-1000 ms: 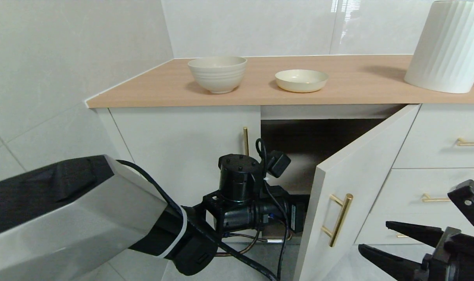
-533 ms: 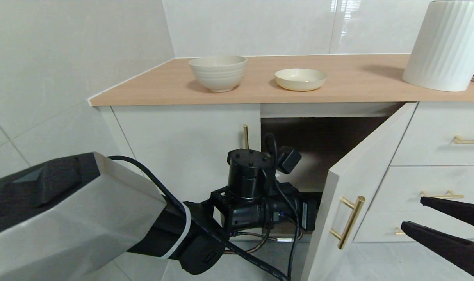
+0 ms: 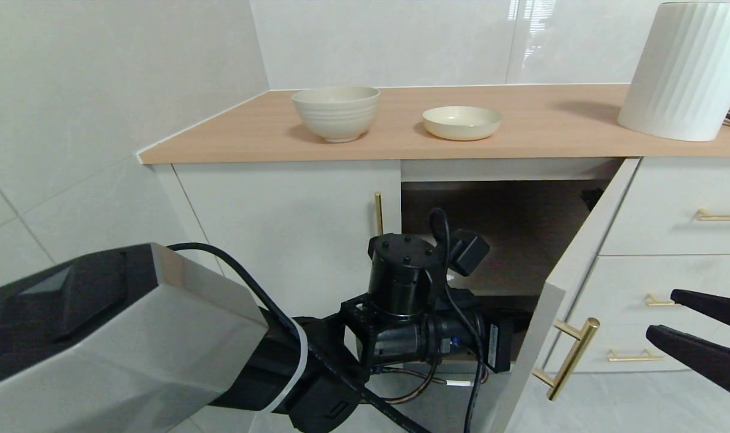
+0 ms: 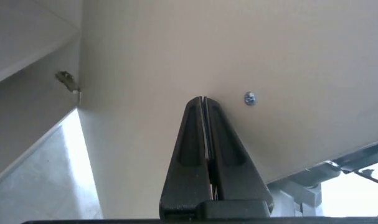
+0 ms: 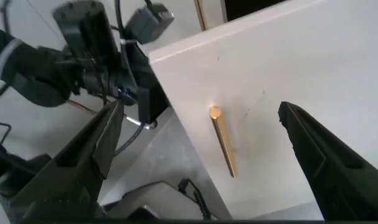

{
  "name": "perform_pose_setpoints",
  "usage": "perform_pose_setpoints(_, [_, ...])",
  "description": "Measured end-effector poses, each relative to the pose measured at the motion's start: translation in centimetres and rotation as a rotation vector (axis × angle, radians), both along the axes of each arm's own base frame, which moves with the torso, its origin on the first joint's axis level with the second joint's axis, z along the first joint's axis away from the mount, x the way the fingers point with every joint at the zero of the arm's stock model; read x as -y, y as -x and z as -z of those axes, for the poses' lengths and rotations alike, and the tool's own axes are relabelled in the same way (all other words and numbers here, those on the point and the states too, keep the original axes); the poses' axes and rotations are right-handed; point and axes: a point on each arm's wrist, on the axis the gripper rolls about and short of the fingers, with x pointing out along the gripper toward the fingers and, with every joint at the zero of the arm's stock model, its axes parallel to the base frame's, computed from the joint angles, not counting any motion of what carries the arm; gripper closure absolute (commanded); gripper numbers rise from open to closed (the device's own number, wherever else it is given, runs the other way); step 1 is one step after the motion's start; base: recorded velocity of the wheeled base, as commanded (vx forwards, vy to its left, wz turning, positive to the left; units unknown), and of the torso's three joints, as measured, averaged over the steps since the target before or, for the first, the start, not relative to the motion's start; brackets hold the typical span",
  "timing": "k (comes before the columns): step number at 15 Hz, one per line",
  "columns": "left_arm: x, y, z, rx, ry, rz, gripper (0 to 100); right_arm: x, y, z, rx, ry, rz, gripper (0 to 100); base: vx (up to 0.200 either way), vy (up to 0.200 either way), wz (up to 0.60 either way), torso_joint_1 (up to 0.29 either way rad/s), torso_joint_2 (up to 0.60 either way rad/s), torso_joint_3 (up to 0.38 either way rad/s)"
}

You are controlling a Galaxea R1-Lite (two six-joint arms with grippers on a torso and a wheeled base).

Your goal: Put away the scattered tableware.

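A cream bowl [image 3: 336, 112] and a shallow cream dish [image 3: 462, 122] stand on the wooden countertop [image 3: 251, 135]. Below them the white cabinet door [image 3: 572, 264] with a gold handle [image 3: 569, 358] stands partly open, and the dark cabinet interior [image 3: 497, 222] shows behind it. My left wrist [image 3: 425, 313] reaches into the opening low down. My left gripper [image 4: 204, 102] is shut, its tips against the door's inner face [image 4: 288, 74]. My right gripper [image 3: 699, 328] hangs open outside the door at the right. Its fingers frame the gold handle [image 5: 223, 140] from a distance.
A tall white ribbed container [image 3: 687, 69] stands at the counter's right end. Drawers with gold handles [image 3: 723, 214] lie right of the open door. The left cabinet door [image 3: 281, 228] is closed. A tiled wall [image 3: 70, 120] bounds the left side.
The cabinet door has swung further open to the right, with my left wrist moving right behind it. My right gripper has shifted right and up, away from the door.
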Motion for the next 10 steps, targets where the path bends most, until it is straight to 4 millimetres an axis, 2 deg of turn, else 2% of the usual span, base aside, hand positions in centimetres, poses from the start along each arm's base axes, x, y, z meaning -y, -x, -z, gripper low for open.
perform_pose_setpoints(1, [0.1,0.1,0.0,0.000,-0.001,0.002,100,0.0,0.0,0.0,0.000,0.000,0.002,0,0.000,0.000,0.00,0.000,0.00,0.000])
perform_pose_setpoints(4, [0.5,0.5,0.0,-0.009,-0.012,0.020,100,0.1,0.1,-0.5,0.020,-0.013,0.005,0,-0.200,0.000,0.00,0.010,0.00,0.002])
perform_pose_setpoints(10, [4.9,4.5,-1.0,0.010,0.013,0.151,100,0.7,1.2,-3.2,0.081,-0.145,-0.061,0,0.000,0.000,0.00,0.000,0.00,0.000])
